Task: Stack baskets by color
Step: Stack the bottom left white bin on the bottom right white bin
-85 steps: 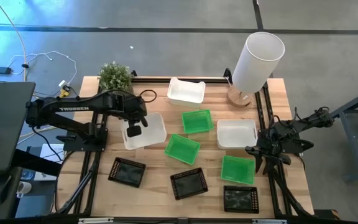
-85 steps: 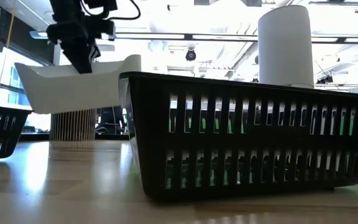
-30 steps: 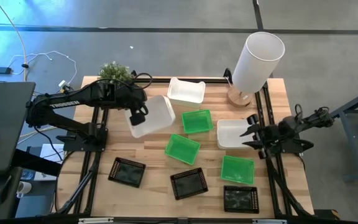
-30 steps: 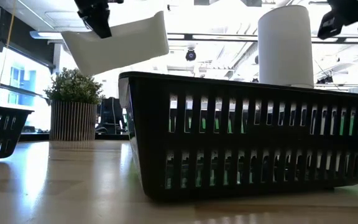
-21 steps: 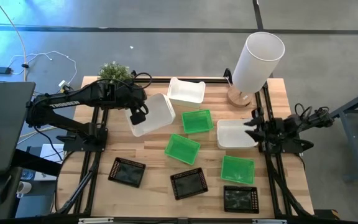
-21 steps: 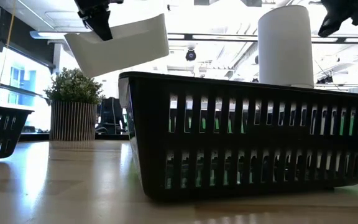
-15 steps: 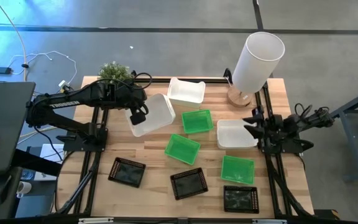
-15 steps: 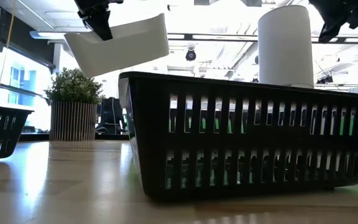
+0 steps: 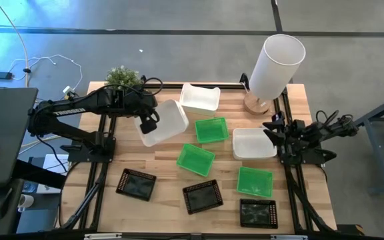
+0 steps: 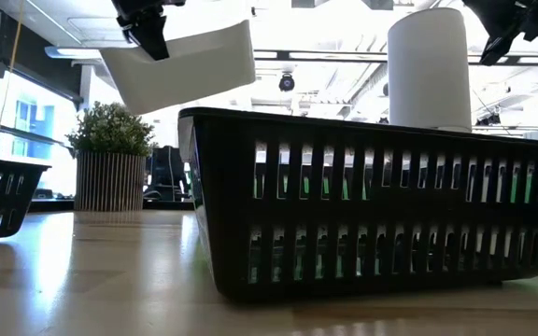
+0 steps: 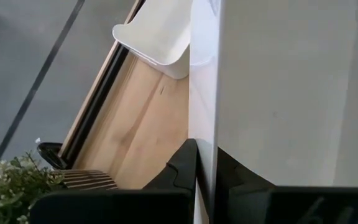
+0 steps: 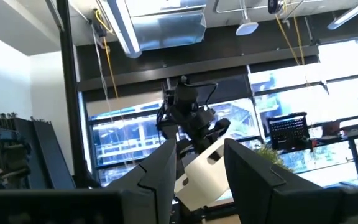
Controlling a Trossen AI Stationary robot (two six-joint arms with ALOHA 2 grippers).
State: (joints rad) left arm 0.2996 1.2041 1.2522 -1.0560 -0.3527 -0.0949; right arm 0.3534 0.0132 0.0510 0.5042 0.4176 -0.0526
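Nearest the front edge of the table we see three black baskets in a loose row: one at the left, one in the middle and one at the right corner. In the low view the middle black basket fills most of the picture, standing flat on the wood. Just behind them lie two green baskets, one beside the right black one and one nearer the centre. Farther back a third green basket lies beside a white basket on its right. Our right tool hangs at that white basket's far right corner with its fingers parted and nothing between them. Our left tool is clamped on the rim of a second white basket, which it holds tilted in the air above the left half of the table. The last white basket lies at the far edge, between a small potted plant and a tall white cylinder
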